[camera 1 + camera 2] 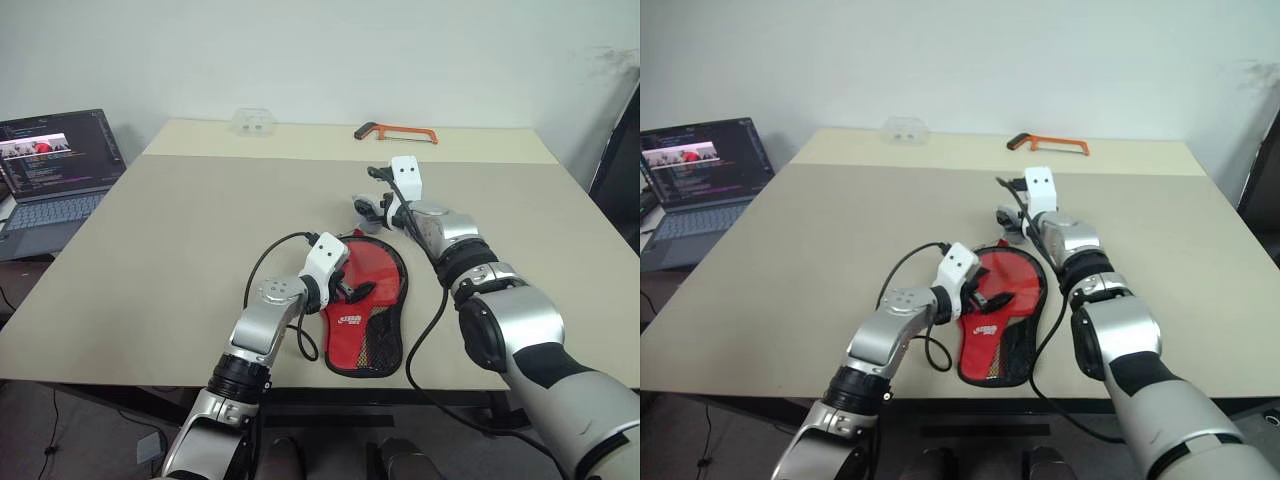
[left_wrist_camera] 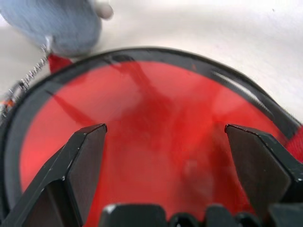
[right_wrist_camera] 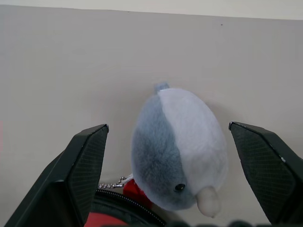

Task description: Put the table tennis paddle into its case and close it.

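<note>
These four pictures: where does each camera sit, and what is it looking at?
Eye views: on the head, looking down the table over both arms at the case.
Left wrist view: on the left arm, between open left tool fingers, at the case.
Right wrist view: right tool, open, facing the plush charm.
Shared: case and charm.

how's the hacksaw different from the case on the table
The hacksaw lies at the table's far edge, away from both arms; the case lies near the front edge between the open left gripper and open right gripper. The hacksaw is a thin orange frame with a black handle; the case is a broad red and black paddle shape. A grey and white plush hangs on the case by a chain; the hacksaw is bare. Both lie flat.
</note>
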